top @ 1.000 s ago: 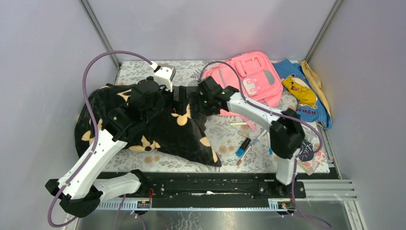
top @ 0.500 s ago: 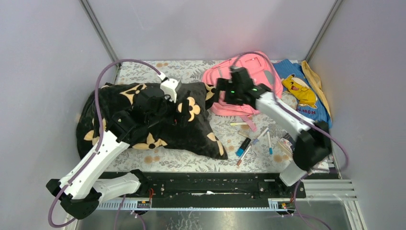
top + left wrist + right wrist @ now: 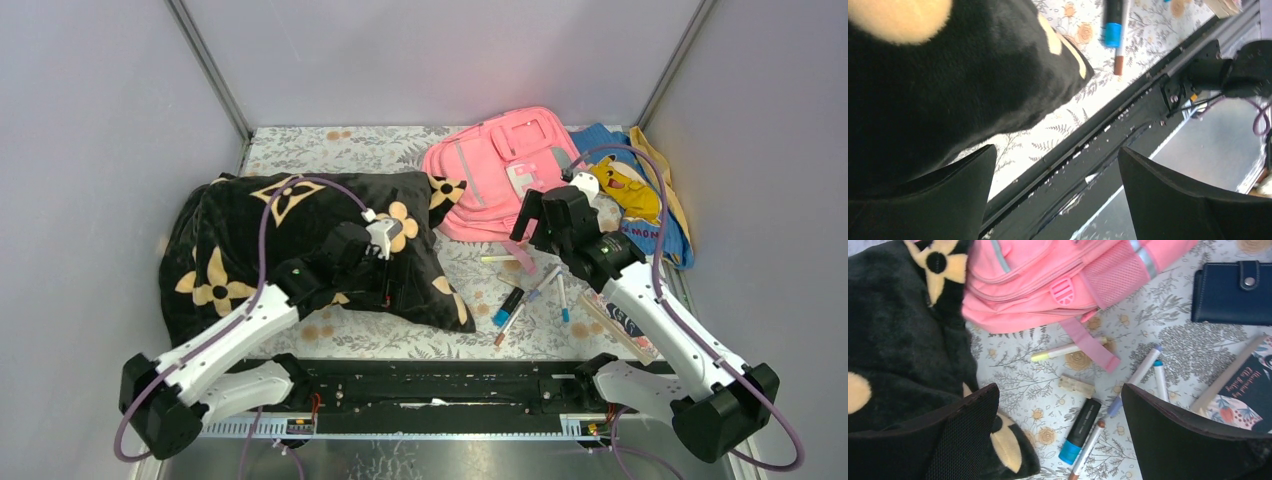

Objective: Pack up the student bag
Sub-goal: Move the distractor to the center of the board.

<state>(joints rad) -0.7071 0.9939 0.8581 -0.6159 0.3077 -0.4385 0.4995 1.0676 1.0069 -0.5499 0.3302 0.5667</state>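
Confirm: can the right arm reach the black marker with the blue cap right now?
Probably yes: right gripper hangs open above the marker, nothing covers it. A thin pen close beside it may get caught too.

I operate inside a robotics lab test cell: plain grey panel walls (image 3: 100, 150) on aluminium posts (image 3: 207, 65) surround the left pincer (image 3: 1056, 147), and a black mounting rail (image 3: 440, 390) edges the table (image 3: 330, 140) ahead of it.

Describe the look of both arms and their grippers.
Both the left arm and right arm have white link shells with black joints and bases. A mauve cable loops along each. The left gripper and right gripper have broad black wedge-shaped fingers.
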